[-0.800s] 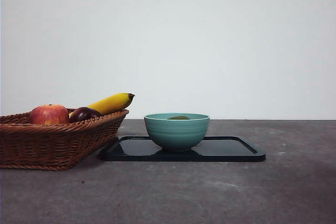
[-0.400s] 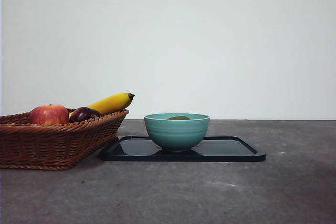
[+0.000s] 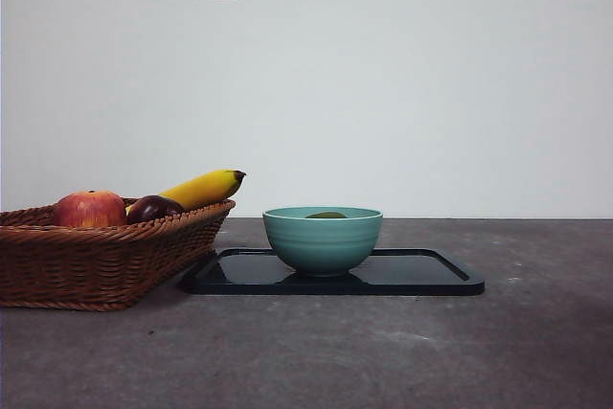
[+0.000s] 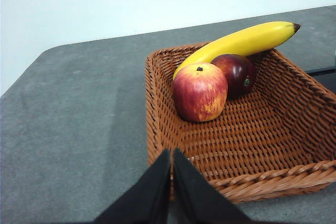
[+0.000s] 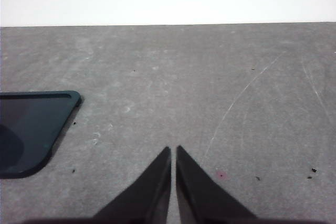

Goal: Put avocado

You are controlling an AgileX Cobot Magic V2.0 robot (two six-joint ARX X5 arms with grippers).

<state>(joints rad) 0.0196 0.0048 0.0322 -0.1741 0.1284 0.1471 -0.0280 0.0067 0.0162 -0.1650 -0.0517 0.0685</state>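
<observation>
The avocado (image 3: pixel 327 215) lies inside the teal bowl (image 3: pixel 323 239); only its dull olive-green top shows above the rim in the front view. The bowl stands on a dark tray (image 3: pixel 421 275). My left gripper (image 4: pixel 171 153) is shut and empty, above the near edge of the wicker basket (image 4: pixel 252 145), away from the bowl. My right gripper (image 5: pixel 173 150) is shut and empty over bare table, beside the tray's corner (image 5: pixel 31 124). Neither arm shows in the front view.
The wicker basket (image 3: pixel 96 261) stands left of the tray and holds a red apple (image 3: pixel 89 209), a dark plum (image 3: pixel 153 208) and a banana (image 3: pixel 204 188). The same fruit shows in the left wrist view: apple (image 4: pixel 199 92), plum (image 4: pixel 236 73), banana (image 4: pixel 241 42).
</observation>
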